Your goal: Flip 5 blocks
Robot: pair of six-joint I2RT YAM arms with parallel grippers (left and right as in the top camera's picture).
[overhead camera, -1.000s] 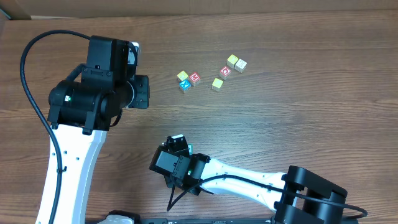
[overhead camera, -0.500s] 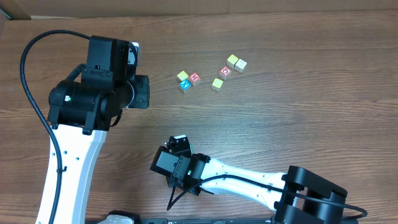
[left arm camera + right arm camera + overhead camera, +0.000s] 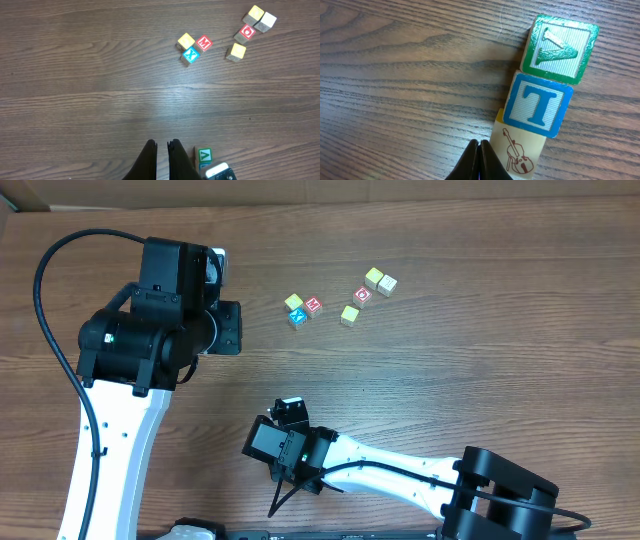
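Three blocks lie in a row in the right wrist view: a green block (image 3: 560, 47), a blue T block (image 3: 537, 103) and a cream block with a violin picture (image 3: 519, 150). My right gripper (image 3: 479, 144) is shut and empty, its tips just left of the violin block. Several more blocks sit farther back, among them a red M block (image 3: 313, 305), a teal X block (image 3: 297, 317) and a red O block (image 3: 362, 294). My left gripper (image 3: 161, 145) hangs high above the table, shut on nothing. The green block (image 3: 204, 154) shows to its right.
The left arm (image 3: 150, 330) rises over the table's left side. The right arm (image 3: 400, 470) reaches in low from the bottom right. A cardboard edge (image 3: 300, 190) runs along the back of the wooden table (image 3: 480, 380).
The right wrist has shifted slightly to the right. The left arm and the far blocks have not moved.
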